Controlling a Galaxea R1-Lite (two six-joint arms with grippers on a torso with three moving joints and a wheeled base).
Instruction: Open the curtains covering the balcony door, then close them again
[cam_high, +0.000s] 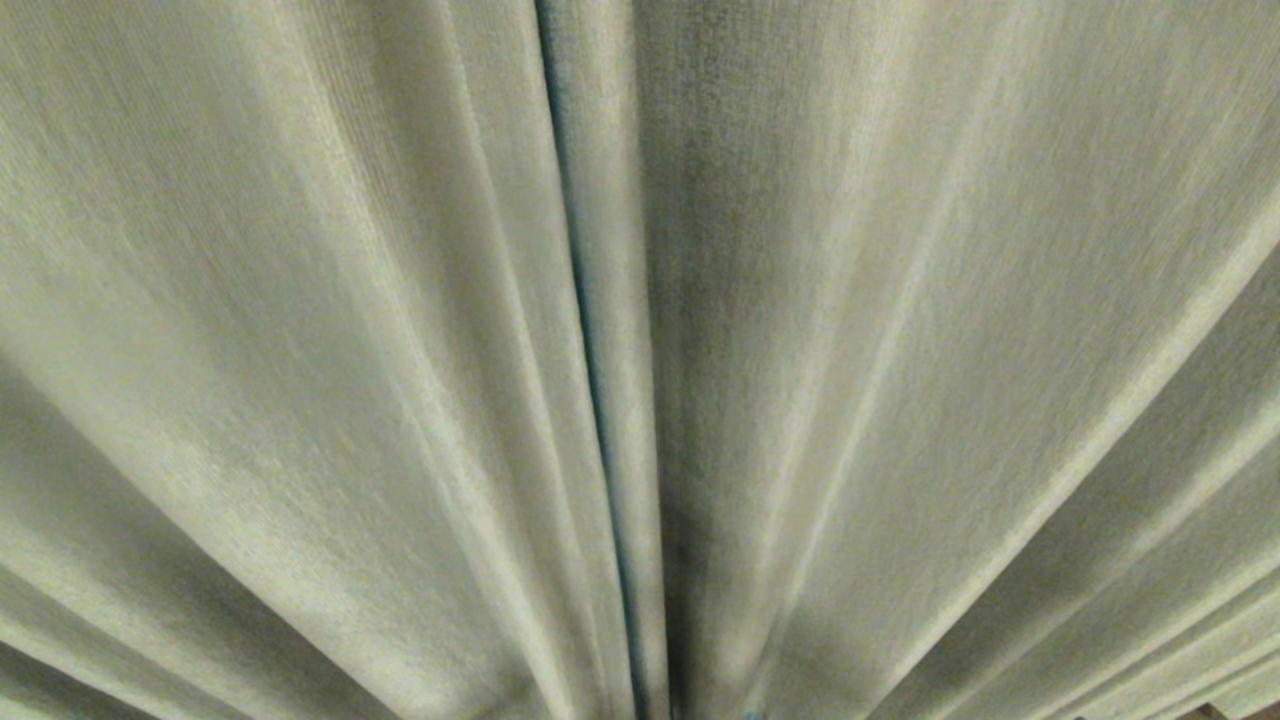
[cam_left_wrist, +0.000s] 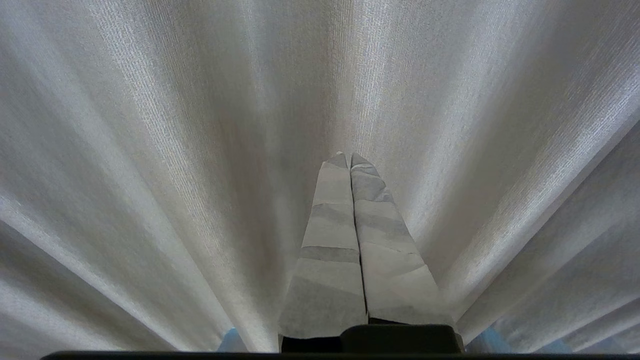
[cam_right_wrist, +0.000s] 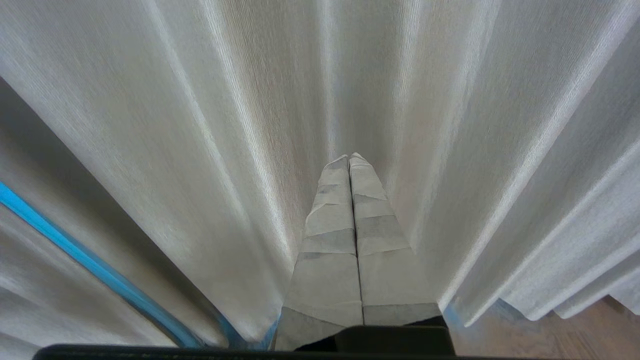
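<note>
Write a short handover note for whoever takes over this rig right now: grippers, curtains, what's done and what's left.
Left gripper: shut, empty, pointed at the curtains.
Right gripper: shut, empty, also facing the curtains.
Neither arm shows in the head view.
Curtains: drawn, filling the head view; the split between the two panels runs down the middle, with a thin blue line of light in it. Hem and a strip of wood floor show in the right wrist view.
Balcony door: hidden behind the fabric.
Done: not clear from here which stage this is.
Left: if opening has not started, part the curtains at the split, then close them.
</note>
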